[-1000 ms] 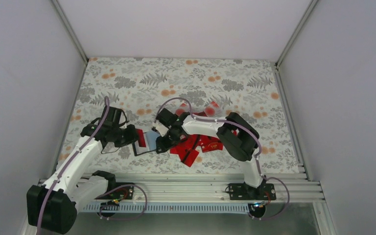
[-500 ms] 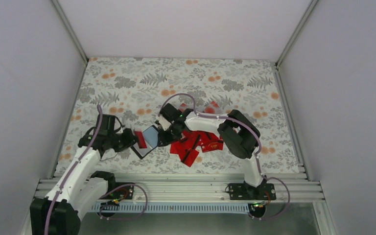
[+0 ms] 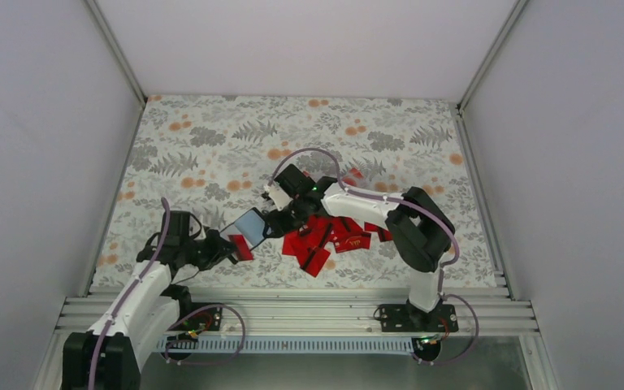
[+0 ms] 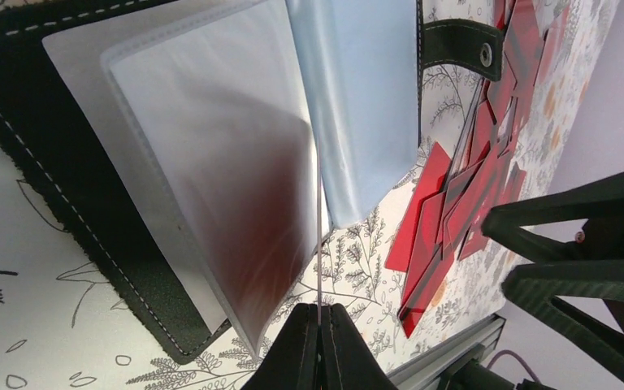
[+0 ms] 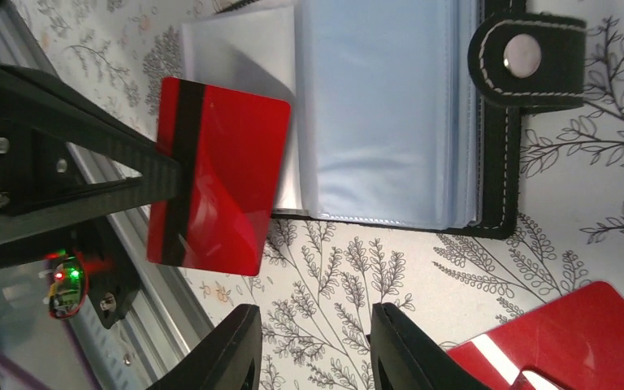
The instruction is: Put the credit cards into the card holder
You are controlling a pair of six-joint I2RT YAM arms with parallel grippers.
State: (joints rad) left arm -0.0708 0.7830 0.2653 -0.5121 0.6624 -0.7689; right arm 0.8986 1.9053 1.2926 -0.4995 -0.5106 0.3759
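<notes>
The left gripper (image 4: 318, 313) is clamped on 1 red card (image 5: 215, 175), at 7 o'clock of the open card holder (image 3: 250, 227) in the top view. I judge the card must first line up with a pocket (image 5: 374, 106), then slide in flat. The right gripper (image 5: 313, 333) stands apart, with nothing between. Which pocket gapes is hard to see. The other credit cards (image 3: 325, 237) lie at 3 o'clock.

From here I read the credit card (image 5: 215, 183) as smooth glossy red plastic with a black stripe, the card holder (image 5: 496, 162) as grainy black leather-look with pale stitching, shiny translucent plastic sleeves (image 5: 382, 106) and a metal snap (image 5: 522, 54), on a matt printed tabletop (image 5: 357, 268).
</notes>
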